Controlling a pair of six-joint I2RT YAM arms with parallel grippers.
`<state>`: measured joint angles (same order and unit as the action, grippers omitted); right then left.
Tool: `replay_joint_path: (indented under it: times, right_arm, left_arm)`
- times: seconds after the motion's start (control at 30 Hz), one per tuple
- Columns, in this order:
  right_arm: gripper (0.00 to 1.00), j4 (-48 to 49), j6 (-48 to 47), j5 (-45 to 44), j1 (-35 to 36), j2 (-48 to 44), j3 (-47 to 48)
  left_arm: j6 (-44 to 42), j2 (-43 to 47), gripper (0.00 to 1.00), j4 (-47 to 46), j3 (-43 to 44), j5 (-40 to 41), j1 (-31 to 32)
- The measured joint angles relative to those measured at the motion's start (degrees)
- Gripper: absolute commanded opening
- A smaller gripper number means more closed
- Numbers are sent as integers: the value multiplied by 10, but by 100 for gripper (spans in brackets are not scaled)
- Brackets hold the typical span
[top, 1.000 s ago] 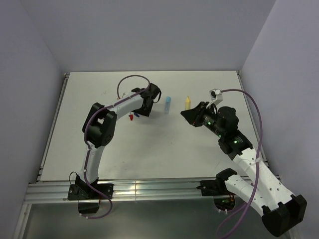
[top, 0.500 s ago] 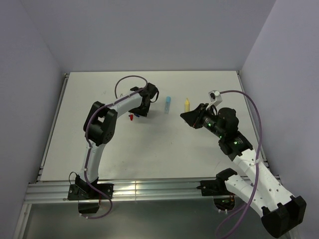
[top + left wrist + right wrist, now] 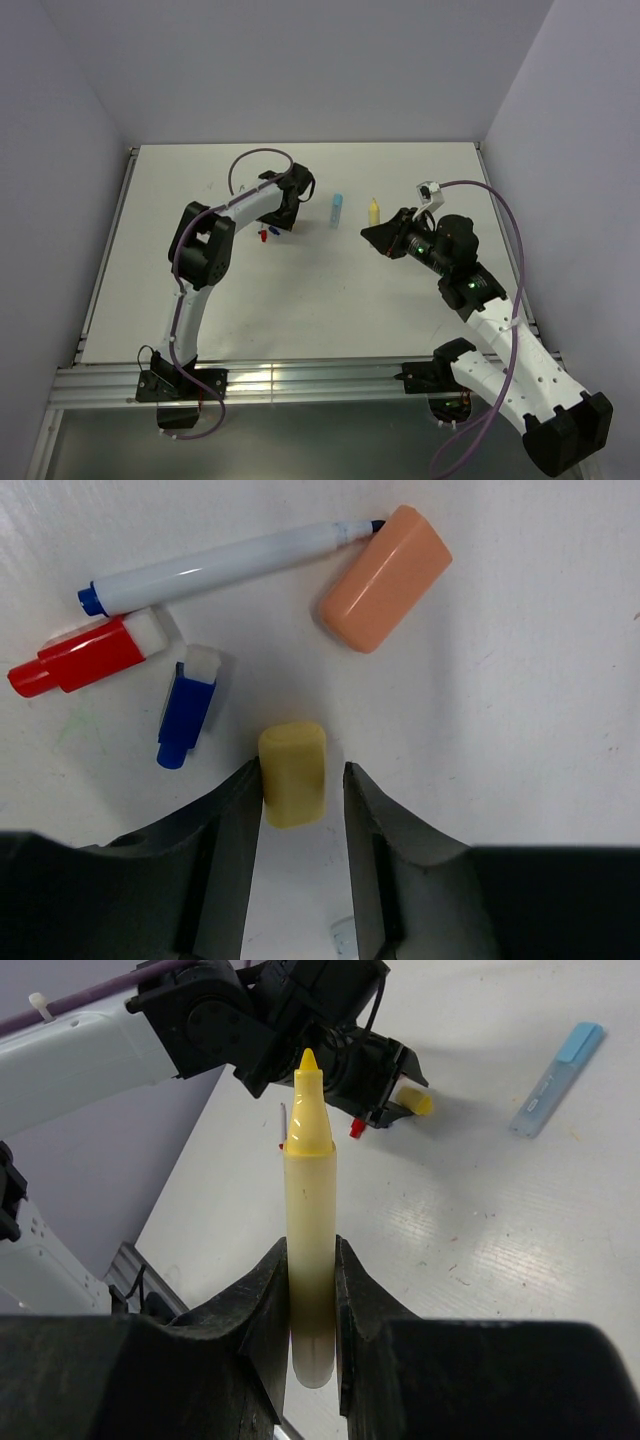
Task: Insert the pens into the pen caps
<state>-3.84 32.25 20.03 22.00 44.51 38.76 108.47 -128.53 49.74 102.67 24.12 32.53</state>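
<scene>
Left claw (image 3: 300, 768) narrowed, flanking yellow cap (image 3: 292, 776)

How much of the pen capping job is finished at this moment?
Done, it seems: the light blue pen lies capped. In hand: the right gripper grips the bare yellow pen; the left gripper straddles the yellow cap, not clamped. Remaining: orange cap, red cap, dark blue cap, thin white pen.

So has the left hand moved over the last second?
Yes. In the top view the left hand has shifted slightly left, away from the light blue pen, which lies where it was.
</scene>
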Motion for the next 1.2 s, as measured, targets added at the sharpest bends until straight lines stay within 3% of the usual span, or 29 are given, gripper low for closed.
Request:
replay_joint_path:
  times: [0.5, 0.63, 0.67, 1.0, 1.2]
  right_arm:
    - [0, 5, 3, 38, -20, 21, -6]
    - [0, 5, 5, 54, -28, 31, -6]
    - [0, 5, 5, 60, -29, 34, -6]
    - [0, 6, 5, 101, -30, 68, -6]
    - [0, 9, 5, 96, -15, 93, -5]
  left_arm:
    - [-134, -26, 33, 0, 40, -46, -23]
    - [-162, -25, 11, -10, 37, -49, -23]
    - [-170, -25, 0, -13, 36, -50, -24]
    - [-302, 30, 0, -121, -58, -78, -26]
    - [-412, 96, 1, -122, -122, -99, -26]
